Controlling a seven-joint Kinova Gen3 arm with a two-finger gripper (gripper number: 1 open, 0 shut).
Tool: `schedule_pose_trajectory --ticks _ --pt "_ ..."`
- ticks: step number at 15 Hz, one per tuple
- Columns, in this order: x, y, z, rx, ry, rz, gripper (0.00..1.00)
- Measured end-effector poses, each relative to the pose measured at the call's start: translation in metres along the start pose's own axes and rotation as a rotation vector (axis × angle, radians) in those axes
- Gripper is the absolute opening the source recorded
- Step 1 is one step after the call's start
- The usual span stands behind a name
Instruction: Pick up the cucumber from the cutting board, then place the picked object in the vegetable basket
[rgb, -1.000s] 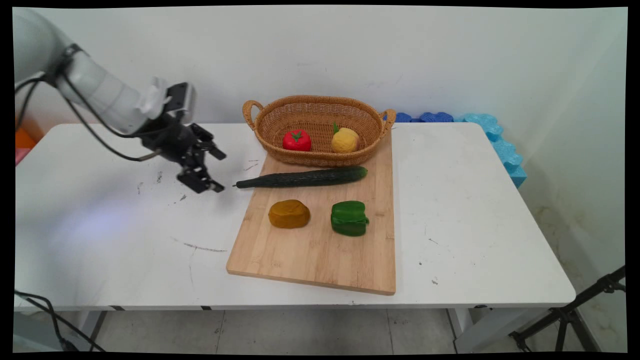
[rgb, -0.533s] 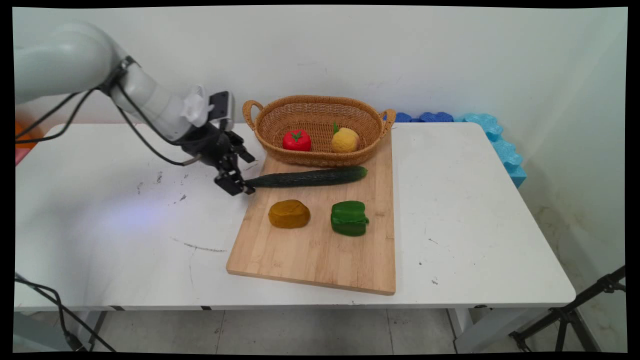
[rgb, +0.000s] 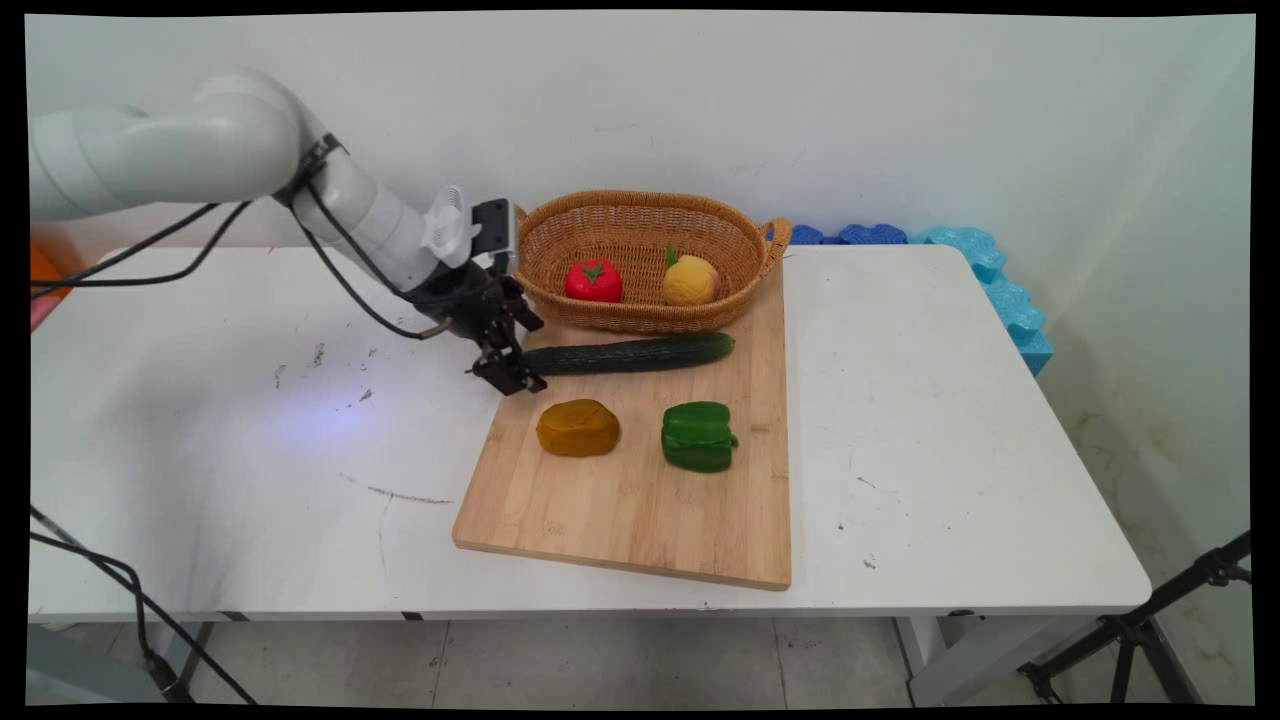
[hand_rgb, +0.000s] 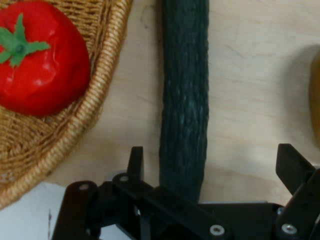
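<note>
A black two-finger gripper (rgb: 512, 365) hovers with fingers spread wide astride the stem end of a long dark green cucumber (rgb: 625, 354), lying on a pale wooden cutting board (rgb: 640, 500) just beside a woven wicker basket (rgb: 640, 225) holding a red tomato (hand_rgb: 40, 65).

The white arm (rgb: 230, 165) reaches in from the left, its claw (rgb: 512, 352) angled downward, fingers spread apart.

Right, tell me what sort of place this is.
Probably a robot lab test bench: a bare white table, toy-like vegetables on a cutting board, and a tripod leg at the corner.
</note>
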Motion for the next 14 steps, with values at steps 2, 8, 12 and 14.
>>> schedule_pose_trajectory --ticks 2,8,12,14 --pt "0.004 -0.002 0.009 0.003 -0.005 0.002 1.0" --pt "0.01 -0.006 0.026 0.01 -0.018 0.01 1.0" --pt "0.011 -0.008 0.033 0.012 -0.028 0.019 0.0" --pt "0.011 -0.008 0.035 0.009 -0.031 0.03 0.0"
